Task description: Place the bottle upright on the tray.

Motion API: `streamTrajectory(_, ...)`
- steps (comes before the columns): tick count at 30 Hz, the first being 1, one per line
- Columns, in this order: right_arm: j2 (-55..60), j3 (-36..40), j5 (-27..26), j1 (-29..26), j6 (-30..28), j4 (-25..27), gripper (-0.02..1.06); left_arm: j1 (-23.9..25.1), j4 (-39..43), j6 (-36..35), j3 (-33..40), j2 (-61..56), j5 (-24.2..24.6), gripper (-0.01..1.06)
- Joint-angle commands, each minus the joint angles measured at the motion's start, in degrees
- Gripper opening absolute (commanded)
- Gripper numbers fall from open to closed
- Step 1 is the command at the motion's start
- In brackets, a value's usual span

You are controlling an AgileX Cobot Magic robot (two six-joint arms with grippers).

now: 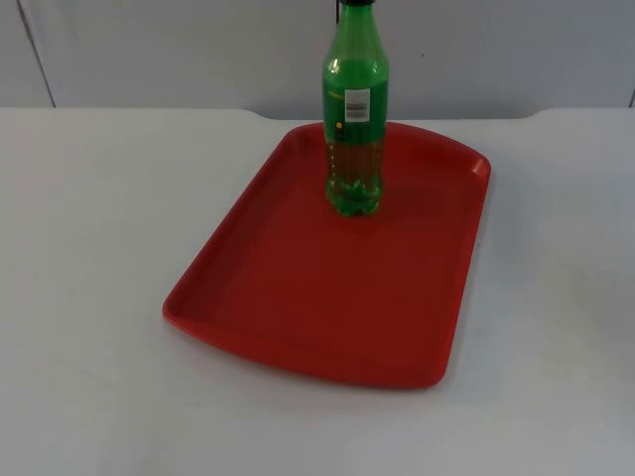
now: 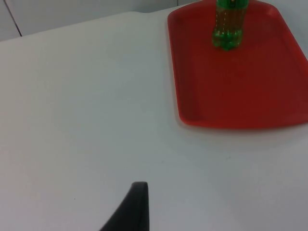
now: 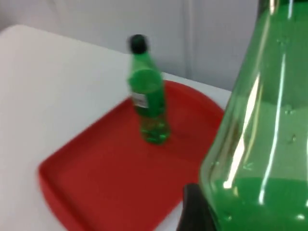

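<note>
Left hand [image 2: 134, 207]: hanging over bare white worktop [image 1: 89, 248], well apart from the tray's near left corner. Whether it is open or closed cannot be told.

Right hand [image 3: 192, 209]: sitting right against a large green bottle body [image 3: 260, 144] of clear, glossy plastic, with a wall that is curving and catching long bright streaks. The hand is gripping that body.

Bottle [image 1: 354, 129]: standing upright on the tray [image 1: 298, 297], close to the tray's far edge and about midway along it. It is slim, see-through green plastic, with a rounded shoulder and a lobed, bumpy foot. It is wearing a small white and yellow label [image 1: 356, 104] on its upper body and a dark cap [image 3: 138, 43].

Tray: lying flat near the middle of the worktop, turned at an angle to the worktop's edges. It is smooth red plastic, rectangular, with rounded corners and a low raised rim.

Worktop: matte white and running back to a grey partition wall [image 1: 496, 50].
</note>
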Motion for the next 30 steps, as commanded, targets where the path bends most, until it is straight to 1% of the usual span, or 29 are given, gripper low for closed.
streamTrajectory(1,-0.37,1.17,-1.57,-0.09,-5.57,5.53,0.0,0.07,-0.18,-0.28,0.17,-0.27,-0.06,1.05)
streamTrajectory(2,-0.37,1.91,-2.24,-0.09,-8.57,8.41,0.0,0.07,-0.18,-0.28,0.17,-0.27,-0.06,1.05)
streamTrajectory(3,-0.37,2.78,-2.79,-0.09,-13.25,12.49,0.0,0.07,-0.18,-0.28,0.17,-0.27,-0.06,1.05)
streamTrajectory(5,-0.37,4.46,-3.22,-0.09,-20.39,18.3,0.0,0.07,-0.18,-0.28,0.17,-0.27,-0.06,1.05)
streamTrajectory(6,-0.37,4.46,-3.22,-0.09,-20.39,18.3,0.0,0.07,-0.18,-0.28,0.17,-0.27,-0.06,1.05)
streamTrajectory(7,-0.37,5.43,-3.47,-0.09,-25.41,22.71,0.0,0.07,-0.18,-0.28,0.17,-0.27,-0.06,1.05)
streamTrajectory(8,-0.37,5.67,-3.47,-0.09,-26.29,23.43,0.0,0.07,-0.18,-0.28,0.17,-0.27,-0.06,1.05)
streamTrajectory(9,-0.37,6.59,-3.75,-0.09,-29.66,26.24,0.0,0.07,-0.18,-0.28,0.17,-0.27,-0.06,1.05)
streamTrajectory(10,-0.37,6.87,-3.89,-0.09,-31.08,27.32,0.0,0.07,-0.18,-0.28,0.17,-0.27,-0.06,1.05)
streamTrajectory(15,0.62,7.31,-3.78,0.02,-31.38,27.57,0.0,0.07,-0.18,-0.28,0.17,-0.27,-0.06,1.05)
streamTrajectory(18,2.37,7.31,-5.58,2.78,-31.14,27.42,0.0,0.07,-0.18,-0.28,0.17,-0.27,-0.06,1.05)
streamTrajectory(19,2.37,7.31,-5.58,2.78,-31.14,27.42,0.0,0.07,-0.18,-0.28,0.17,-0.27,-0.06,1.05)
streamTrajectory(20,3.84,7.31,-8.23,5.41,-30.22,26.85,0.0,0.07,-0.18,-0.28,0.17,-0.27,-0.06,1.05)
streamTrajectory(21,4.5,7.31,-9.23,6.58,-29.76,26.55,0.0,0.07,-0.18,-0.28,0.17,-0.27,-0.06,1.05)
streamTrajectory(22,5.95,7.31,-11.6,9.13,-29.01,25.87,0.0,0.07,-0.18,-0.28,0.17,-0.27,-0.06,1.05)
streamTrajectory(25,10.96,6.53,-18.18,17.15,-25.29,21.58,0.0,0.07,-0.18,-0.28,0.17,-0.27,-0.06,1.05)
streamTrajectory(26,10.96,6.53,-18.18,17.15,-25.29,21.58,0.0,0.07,-0.18,-0.28,0.17,-0.27,-0.06,1.05)
streamTrajectory(28,15.46,5.75,-23.53,24.1,-22.4,17.74,0.0,0.07,-0.18,-0.28,0.17,-0.27,-0.06,1.05)
streamTrajectory(30,19.87,5.48,-30.06,29.51,-20.15,15.72,0.0,0.07,-0.18,-0.28,0.17,-0.27,-0.06,1.05)
